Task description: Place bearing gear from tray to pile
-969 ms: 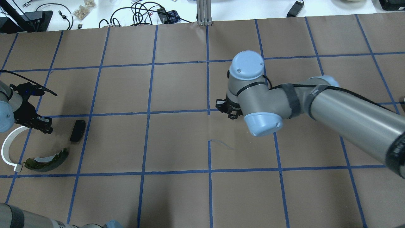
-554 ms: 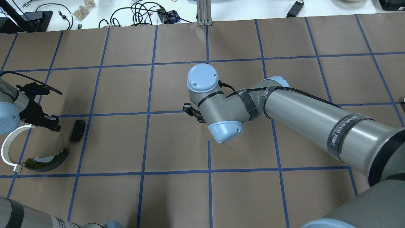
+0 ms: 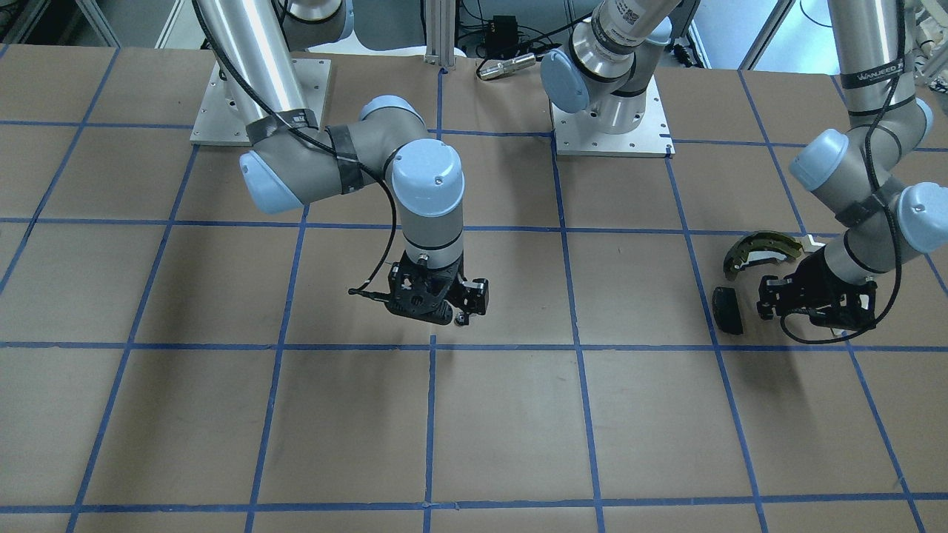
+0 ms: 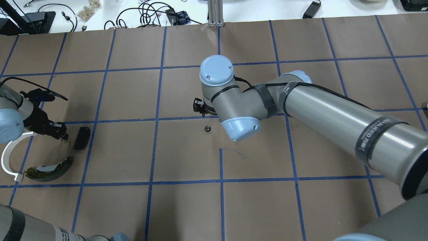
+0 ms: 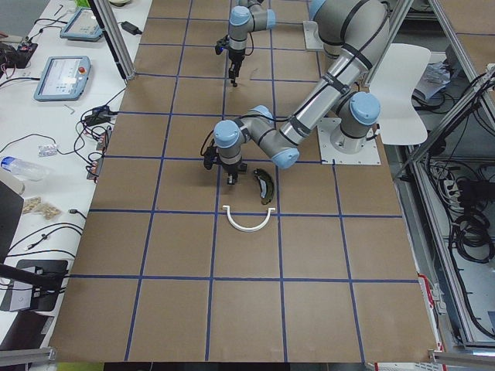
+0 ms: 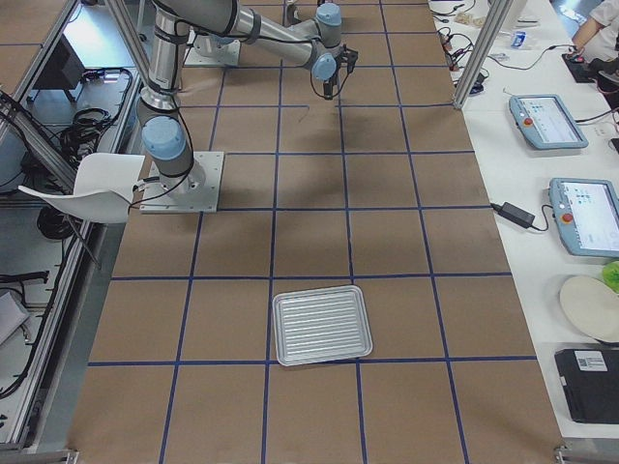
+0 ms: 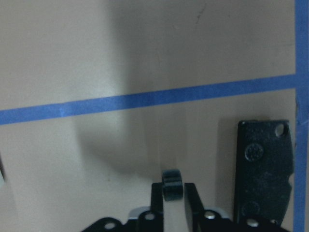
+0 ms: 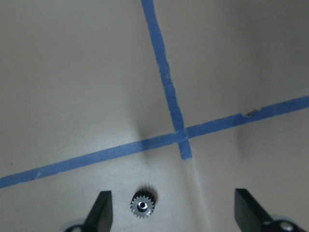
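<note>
The tiny black toothed bearing gear [image 8: 143, 206] is shown lying on the brown paper-covered tabletop [image 4: 187, 150] at the centre of the overhead view. It sits between the widely spread fingers of the right gripper [image 8: 171, 195] and is touched by neither. The left gripper [image 7: 172, 184], slightly open with a small dark piece between its fingers, is held beside the flat black rectangular pad [image 7: 263, 169] at far left.

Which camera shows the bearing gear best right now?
Right wrist-mounted: the bearing gear lies loose, teeth and bore clear. Overhead shows only a dark dot; the side views don't resolve it.
</note>
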Tool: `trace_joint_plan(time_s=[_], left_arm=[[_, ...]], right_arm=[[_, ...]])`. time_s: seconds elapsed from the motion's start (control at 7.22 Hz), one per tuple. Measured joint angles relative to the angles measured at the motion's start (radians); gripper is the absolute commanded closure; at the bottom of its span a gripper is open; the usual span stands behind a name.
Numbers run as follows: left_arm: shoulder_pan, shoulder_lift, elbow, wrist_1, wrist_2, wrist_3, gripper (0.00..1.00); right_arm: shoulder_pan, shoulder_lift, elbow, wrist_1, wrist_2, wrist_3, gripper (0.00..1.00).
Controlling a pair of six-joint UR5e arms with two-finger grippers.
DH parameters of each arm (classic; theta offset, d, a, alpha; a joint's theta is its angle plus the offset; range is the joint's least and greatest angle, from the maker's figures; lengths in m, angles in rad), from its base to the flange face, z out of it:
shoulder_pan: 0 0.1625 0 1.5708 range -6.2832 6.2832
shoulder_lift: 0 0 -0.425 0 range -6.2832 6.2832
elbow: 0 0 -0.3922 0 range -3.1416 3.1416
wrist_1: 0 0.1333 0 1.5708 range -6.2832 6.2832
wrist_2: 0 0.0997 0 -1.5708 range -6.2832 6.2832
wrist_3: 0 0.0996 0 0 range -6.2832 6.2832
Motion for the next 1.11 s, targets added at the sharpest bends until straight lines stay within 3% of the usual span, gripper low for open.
trace_joint_plan(time_s=[0.42, 0.69, 1.11], left_arm=[[-0.07, 0.034, 0.019, -0.004, 0.002, -0.102, 0.0], [-0.22, 0.061, 0.083, -0.038, 0.008, -0.235, 0.0], [-0.492, 0.069, 0.125, -0.078, -0.039, -0.553, 0.0]], right_arm=[[-0.183, -0.23, -0.025, 0.275, -0.008, -0.282, 0.0], [-0.311, -0.382, -0.079, 0.53, -0.014, -0.443, 0.0], [-0.389, -0.441, -0.207, 0.7, -0.012, -0.535, 0.0]])
